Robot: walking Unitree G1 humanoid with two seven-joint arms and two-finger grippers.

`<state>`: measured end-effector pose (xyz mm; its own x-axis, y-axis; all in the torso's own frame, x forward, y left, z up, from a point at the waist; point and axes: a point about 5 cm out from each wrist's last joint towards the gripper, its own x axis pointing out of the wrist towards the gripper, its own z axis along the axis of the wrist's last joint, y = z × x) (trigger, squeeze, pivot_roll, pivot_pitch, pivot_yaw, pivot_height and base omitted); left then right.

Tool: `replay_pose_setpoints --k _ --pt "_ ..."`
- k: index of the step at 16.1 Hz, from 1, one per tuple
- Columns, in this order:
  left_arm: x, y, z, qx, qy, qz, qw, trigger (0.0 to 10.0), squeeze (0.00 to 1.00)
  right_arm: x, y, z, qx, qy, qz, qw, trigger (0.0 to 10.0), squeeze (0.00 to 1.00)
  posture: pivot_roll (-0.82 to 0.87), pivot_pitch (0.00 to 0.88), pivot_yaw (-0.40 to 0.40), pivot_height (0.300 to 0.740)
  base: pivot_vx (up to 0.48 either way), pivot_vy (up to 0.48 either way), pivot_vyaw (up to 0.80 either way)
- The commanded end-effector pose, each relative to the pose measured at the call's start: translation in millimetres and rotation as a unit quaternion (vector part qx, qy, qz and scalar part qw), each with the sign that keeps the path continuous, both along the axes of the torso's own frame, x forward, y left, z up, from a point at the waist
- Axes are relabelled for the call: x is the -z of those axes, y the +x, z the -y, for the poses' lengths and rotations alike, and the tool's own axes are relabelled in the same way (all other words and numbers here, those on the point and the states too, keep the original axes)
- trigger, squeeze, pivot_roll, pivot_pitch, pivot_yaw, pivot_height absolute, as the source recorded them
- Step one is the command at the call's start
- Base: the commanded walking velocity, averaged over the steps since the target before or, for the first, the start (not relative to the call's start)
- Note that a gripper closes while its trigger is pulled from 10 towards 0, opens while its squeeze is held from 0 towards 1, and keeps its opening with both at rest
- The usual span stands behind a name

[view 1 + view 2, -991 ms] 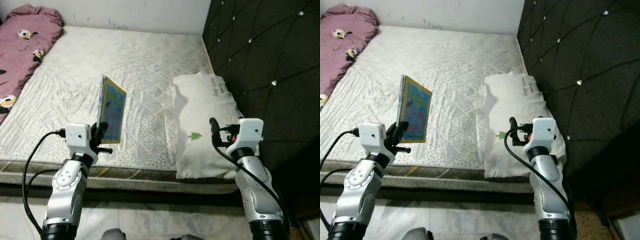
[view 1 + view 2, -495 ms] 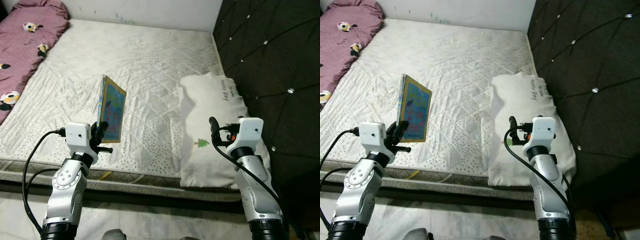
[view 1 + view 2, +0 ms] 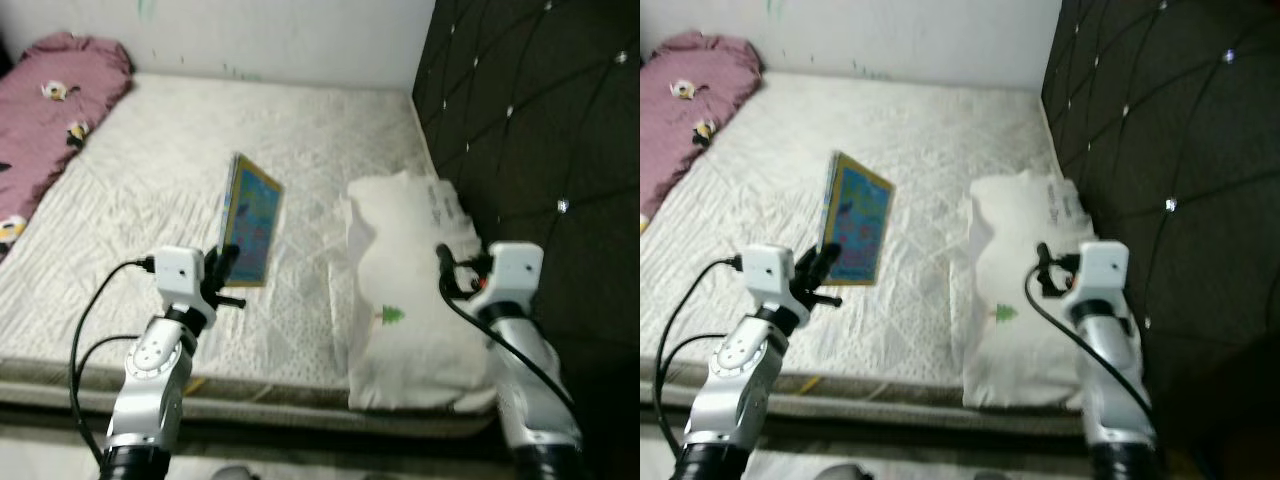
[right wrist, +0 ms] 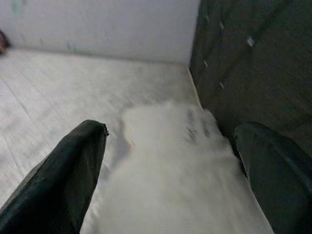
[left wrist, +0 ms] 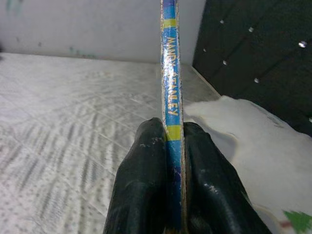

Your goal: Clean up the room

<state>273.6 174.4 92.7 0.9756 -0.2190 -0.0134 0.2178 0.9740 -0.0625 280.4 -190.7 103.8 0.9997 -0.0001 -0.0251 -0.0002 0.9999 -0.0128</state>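
Observation:
My left gripper (image 3: 228, 268) is shut on the lower edge of a thin colourful picture book (image 3: 250, 231), held upright above the near part of the mattress (image 3: 200, 150). In the left wrist view the book's blue and yellow spine (image 5: 170, 92) stands clamped between the two black fingers (image 5: 141, 190). My right gripper (image 3: 447, 272) hangs open over a white pillow (image 3: 410, 290) with a small green tree print. The right wrist view shows both fingers (image 4: 73, 175) wide apart with the pillow (image 4: 175, 175) between and beyond them.
A maroon patterned blanket (image 3: 45, 110) lies bunched at the mattress's far left. A dark tufted headboard (image 3: 530, 120) rises along the right side, close to my right arm. A pale wall (image 3: 250, 35) closes the far end. The bed's front edge (image 3: 250, 395) is just before me.
The whole picture has shifted and blurred, so the camera has moved. Both arms have moved too, the book stays clamped in the left gripper and the right one stays open.

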Motion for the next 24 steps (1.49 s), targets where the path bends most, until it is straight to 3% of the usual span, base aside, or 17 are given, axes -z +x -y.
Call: replay_pose_setpoints --k 1,4,13,24 --pt "-10 1.3 -11.4 -0.019 0.003 0.023 1.000 10.0 0.00 -2 0.8 -5.4 -0.012 -0.002 0.006 1.000 10.0 0.00 -0.03 0.036 -0.049 0.740 0.326 0.000 0.00" --pt "-9 0.8 -11.1 -0.019 0.001 0.020 1.000 10.0 0.00 -2 0.7 -5.1 -0.012 -0.003 0.005 1.000 10.0 0.00 -0.03 0.040 -0.051 0.740 0.315 0.000 0.00" --pt "2 -3.5 -19.3 -0.077 -0.017 -0.018 0.997 10.0 0.00 -3 -2.8 -4.5 -0.014 0.013 0.004 1.000 10.0 0.00 -0.03 0.070 -0.060 0.740 0.000 0.000 0.00" --pt "2 -7.4 -19.1 -0.076 -0.022 -0.023 0.997 10.0 0.00 -2 -6.2 -7.2 -0.025 0.016 0.000 1.000 10.0 0.00 -0.02 0.081 -0.060 0.736 0.000 0.000 0.00"
